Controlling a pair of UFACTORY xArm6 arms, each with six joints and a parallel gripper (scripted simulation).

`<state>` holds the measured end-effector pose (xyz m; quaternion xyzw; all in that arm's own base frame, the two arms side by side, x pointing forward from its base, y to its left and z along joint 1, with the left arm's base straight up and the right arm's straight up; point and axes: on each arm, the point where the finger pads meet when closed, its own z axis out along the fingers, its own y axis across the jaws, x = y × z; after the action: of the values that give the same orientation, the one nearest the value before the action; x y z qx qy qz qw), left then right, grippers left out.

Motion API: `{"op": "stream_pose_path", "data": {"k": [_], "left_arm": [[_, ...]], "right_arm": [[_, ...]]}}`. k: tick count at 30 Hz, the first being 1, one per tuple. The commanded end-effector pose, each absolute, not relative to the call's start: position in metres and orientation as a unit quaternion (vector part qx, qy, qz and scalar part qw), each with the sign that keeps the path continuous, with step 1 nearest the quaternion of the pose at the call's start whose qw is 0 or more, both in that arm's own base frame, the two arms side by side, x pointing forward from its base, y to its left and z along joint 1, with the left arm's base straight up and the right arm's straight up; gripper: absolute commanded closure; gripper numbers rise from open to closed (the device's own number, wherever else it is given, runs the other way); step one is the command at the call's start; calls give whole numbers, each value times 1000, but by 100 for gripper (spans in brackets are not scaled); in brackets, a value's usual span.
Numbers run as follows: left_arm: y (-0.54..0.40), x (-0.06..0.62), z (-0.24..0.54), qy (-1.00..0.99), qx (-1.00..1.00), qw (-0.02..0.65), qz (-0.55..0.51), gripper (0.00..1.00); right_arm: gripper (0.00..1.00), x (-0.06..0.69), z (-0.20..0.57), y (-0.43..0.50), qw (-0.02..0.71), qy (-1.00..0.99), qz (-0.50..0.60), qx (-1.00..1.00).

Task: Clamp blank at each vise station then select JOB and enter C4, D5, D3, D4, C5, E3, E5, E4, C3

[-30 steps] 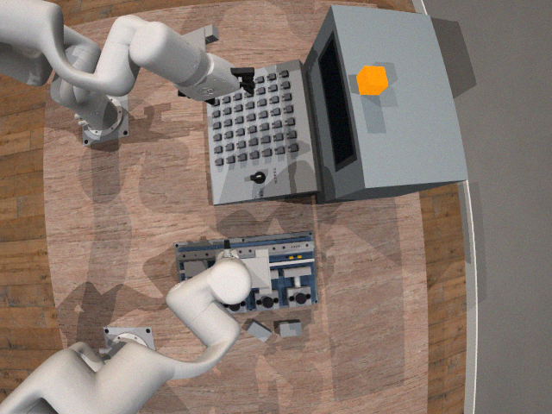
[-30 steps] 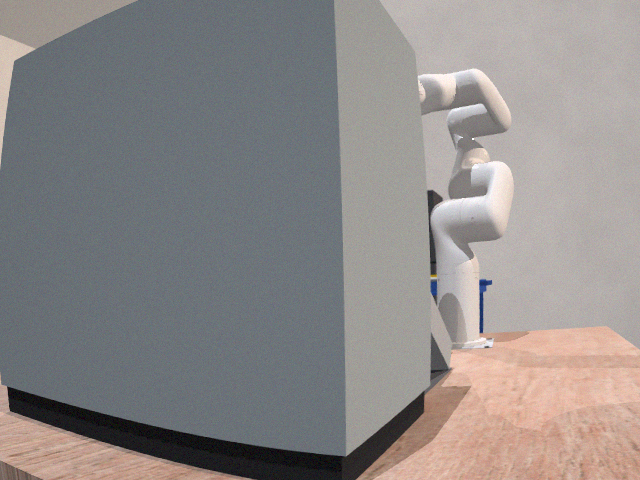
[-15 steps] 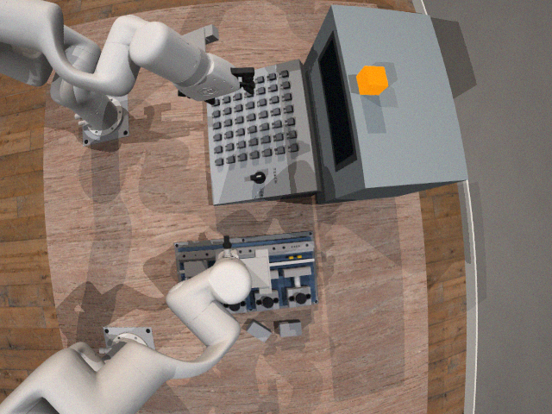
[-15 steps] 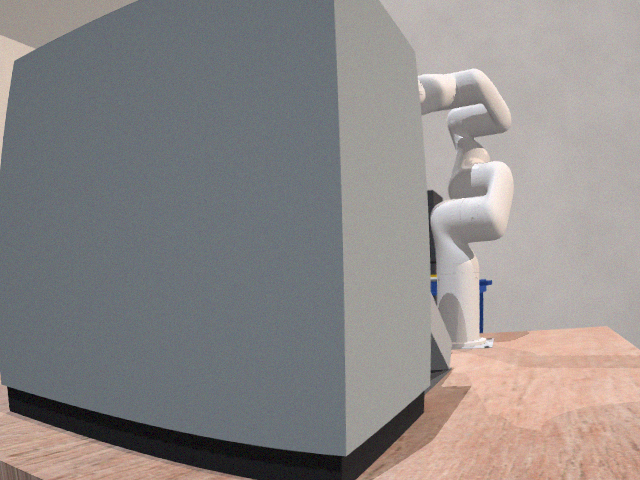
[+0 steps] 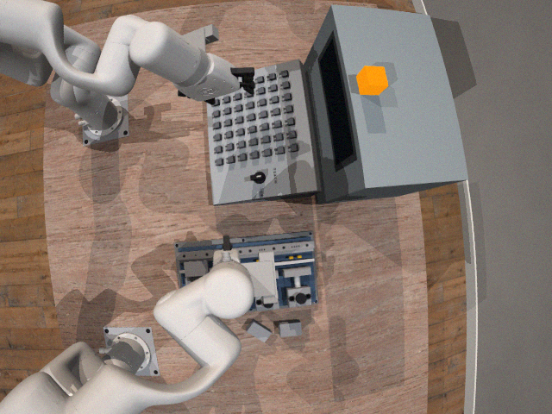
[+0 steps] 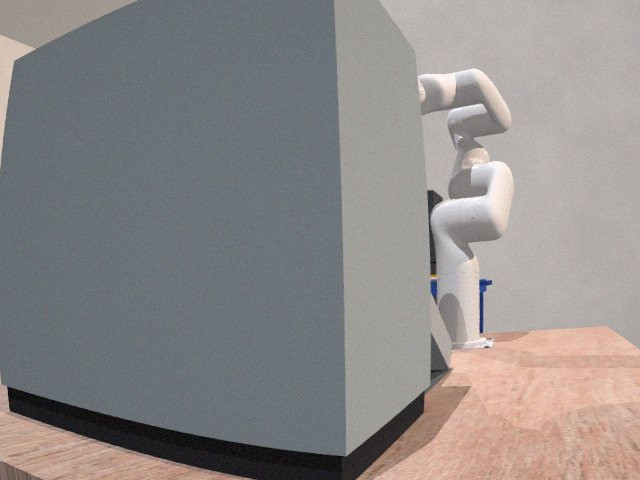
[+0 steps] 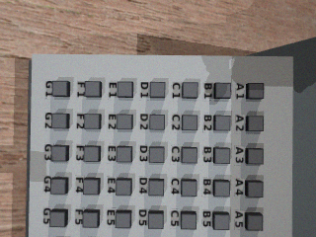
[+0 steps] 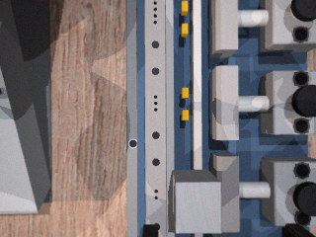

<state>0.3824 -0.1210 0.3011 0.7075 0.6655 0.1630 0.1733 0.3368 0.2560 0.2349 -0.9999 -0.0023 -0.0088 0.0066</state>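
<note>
Right gripper (image 5: 227,242) (image 8: 224,231): my jaws stand apart, unloaded; a grey blank (image 8: 198,206) lies just ahead, beside a vise's moving plate (image 8: 229,197). Two loose blanks (image 5: 274,329) rest near the fixture (image 5: 245,238) (image 8: 131,99). My left gripper (image 5: 247,82), also open, hangs over the keypad (image 5: 267,182) (image 7: 163,69). Beyond: wood-grained table (image 5: 169,187) (image 6: 558,382), cabinet (image 5: 410,134) (image 6: 180,232) (amber lamp (image 5: 373,80) atop), plain wall (image 6: 568,180).

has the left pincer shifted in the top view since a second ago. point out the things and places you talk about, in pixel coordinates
No, not visibly: the left pincer (image 5: 248,86) is over the same far-edge part of the key panel (image 5: 231,182) as in the earlier top pictures.
</note>
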Motion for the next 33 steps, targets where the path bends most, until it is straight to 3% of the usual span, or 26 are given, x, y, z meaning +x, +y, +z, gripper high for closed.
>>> {"op": "stream_pose_path", "data": {"k": [1, 9, 17, 25, 27, 33], "left_arm": [[-121, 383, 303, 665, 707, 175, 164, 0], [-121, 383, 303, 665, 707, 175, 164, 0], [-121, 383, 303, 665, 707, 175, 164, 0], [-121, 383, 303, 665, 707, 175, 164, 0], [-121, 383, 303, 665, 707, 175, 164, 0], [-121, 383, 303, 665, 707, 175, 164, 0]], "right_arm": [[31, 336, 242, 255, 1, -2, -2, -1000], [31, 340, 242, 248, 1, 11, -2, -1000], [31, 378, 242, 130, 1, 249, -2, -969], [31, 388, 165, 78, 1, 345, -2, -939], [31, 394, 116, 57, 1, 345, -2, -939], [31, 394, 108, 56, 1, 345, -2, -939]]}}
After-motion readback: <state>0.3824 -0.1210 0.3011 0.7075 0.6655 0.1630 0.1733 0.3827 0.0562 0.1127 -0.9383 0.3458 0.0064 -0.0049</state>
